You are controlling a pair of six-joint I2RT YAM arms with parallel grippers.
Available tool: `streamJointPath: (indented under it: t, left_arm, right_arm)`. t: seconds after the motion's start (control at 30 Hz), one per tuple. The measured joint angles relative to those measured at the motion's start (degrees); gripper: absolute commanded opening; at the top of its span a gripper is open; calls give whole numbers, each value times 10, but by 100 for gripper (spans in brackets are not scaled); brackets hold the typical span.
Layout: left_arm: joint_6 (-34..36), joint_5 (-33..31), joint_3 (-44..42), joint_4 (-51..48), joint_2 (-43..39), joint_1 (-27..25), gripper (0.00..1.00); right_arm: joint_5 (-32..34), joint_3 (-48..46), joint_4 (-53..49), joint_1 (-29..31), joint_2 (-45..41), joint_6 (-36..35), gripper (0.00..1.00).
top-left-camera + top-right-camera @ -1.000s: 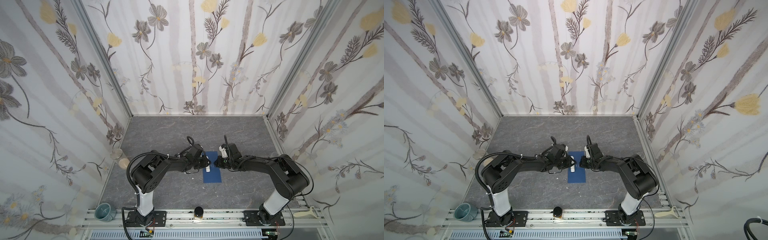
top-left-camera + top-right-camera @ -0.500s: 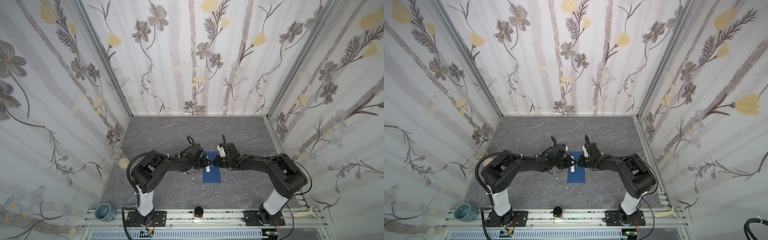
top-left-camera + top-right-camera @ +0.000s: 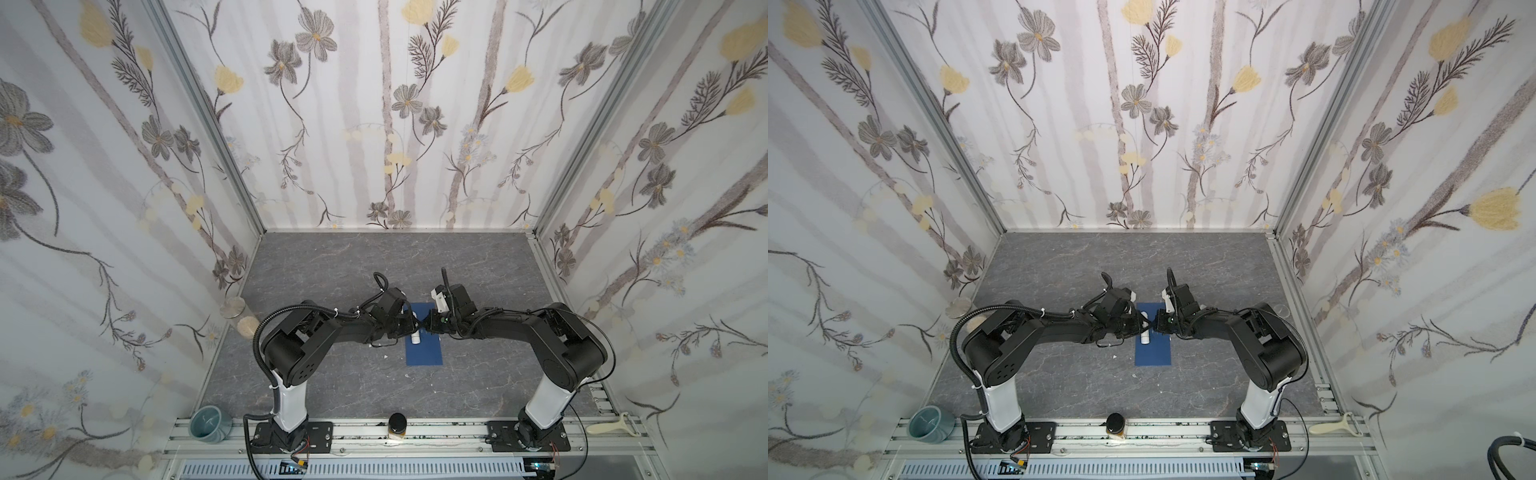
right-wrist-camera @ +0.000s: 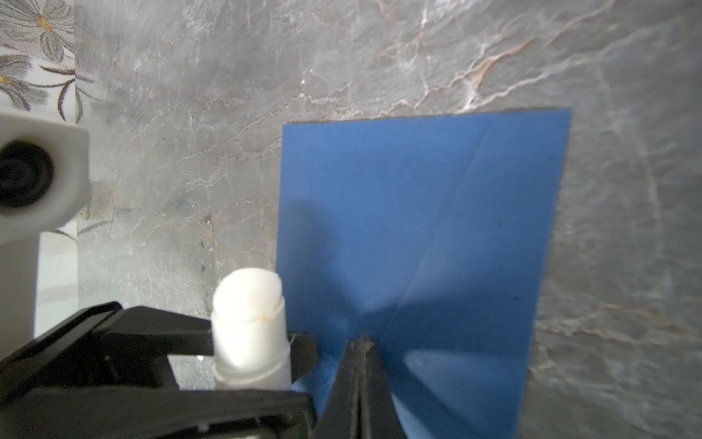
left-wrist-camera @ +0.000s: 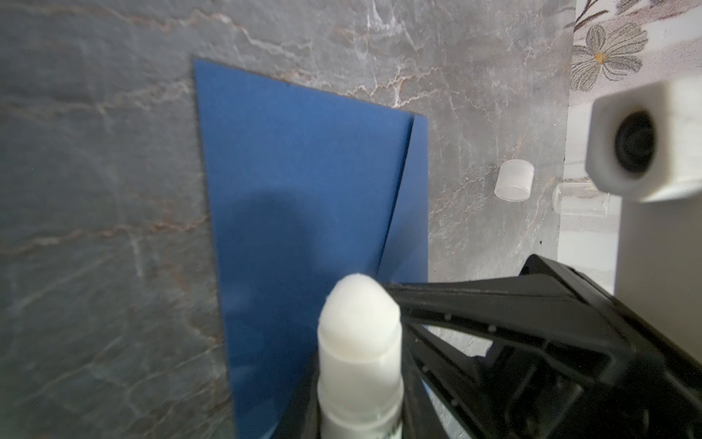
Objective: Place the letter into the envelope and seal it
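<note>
Closer now, the right tool (image 4: 362,344) sits pinched shut on the envelope (image 5: 304,171) flap. I see the left tool (image 3: 409,330) gripping the glue stick (image 5: 359,342), tip just beside that pinch.

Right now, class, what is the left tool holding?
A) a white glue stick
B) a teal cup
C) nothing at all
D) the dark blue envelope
A: in the right wrist view the left tool is clamped round the white glue stick, whose tip is uncapped, while the envelope lies on the table.
</note>
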Motion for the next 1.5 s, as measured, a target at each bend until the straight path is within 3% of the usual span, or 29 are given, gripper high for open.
streamJointPath:
  t: [0.4,0.63,0.93,1.3,1.5]
  left_arm:
    - [0,-2,-2,2,-1,0,0]
    - [0,-2,-1,0,-1,0,0]
    - [0,-5,-7,4,-4,0,0]
    - [0,-7,-7,0,-5,0,0]
    - [0,-7,-5,0,-5,0,0]
  right_arm:
    - [3,-3,-16,-32,-7,-5,0]
    - [-1,13,9,-7,16,-4,0]
    - [7,-12,-21,-25,-33,0,0]
    - [-5,-40,35,14,-17,15,0]
    - [-2,-58,6,17,-49,20,0]
